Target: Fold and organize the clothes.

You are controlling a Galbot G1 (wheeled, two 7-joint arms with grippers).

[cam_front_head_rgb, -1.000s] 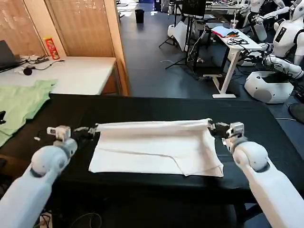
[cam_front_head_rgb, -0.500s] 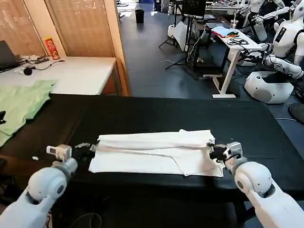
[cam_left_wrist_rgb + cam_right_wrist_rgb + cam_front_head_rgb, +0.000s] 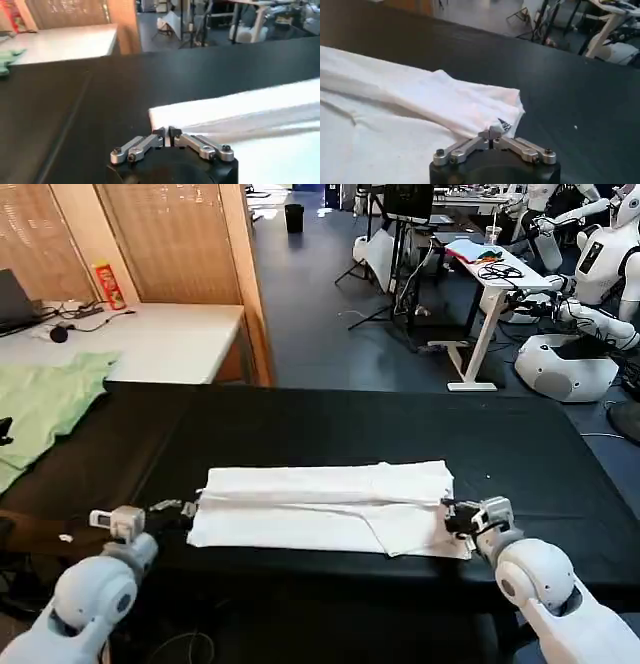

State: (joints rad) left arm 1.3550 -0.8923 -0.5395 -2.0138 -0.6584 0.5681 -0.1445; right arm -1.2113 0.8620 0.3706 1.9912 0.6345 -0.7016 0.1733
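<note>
Both claws sit low in the head view, one at each end of the folded white T-shirt [image 3: 325, 509]: the left gripper [image 3: 186, 507] at the lower left with its fingers closed together at the shirt's left edge, the right gripper [image 3: 452, 517] at the lower right with its fingers closed together on the shirt's right end. In the left wrist view the left gripper [image 3: 167, 132] meets the cloth [image 3: 240, 112] at the corner of a folded layer; in the right wrist view the right gripper [image 3: 493, 131] pinches the hem beside a small dark mark on the fabric [image 3: 420, 110]. The T-shirt lies flat as a long band, its long axis running left to right across the frame, parallel to the near edge of the black table [image 3: 330, 419], with a folded layer along its far side. It sits in the lower middle of the frame, close to the table's near edge, leaving broad bare black surface beyond it and to either side. A light green garment [image 3: 45, 399] lies at the upper left, well apart from the shirt, partly on a white table [image 3: 170, 339].
</note>
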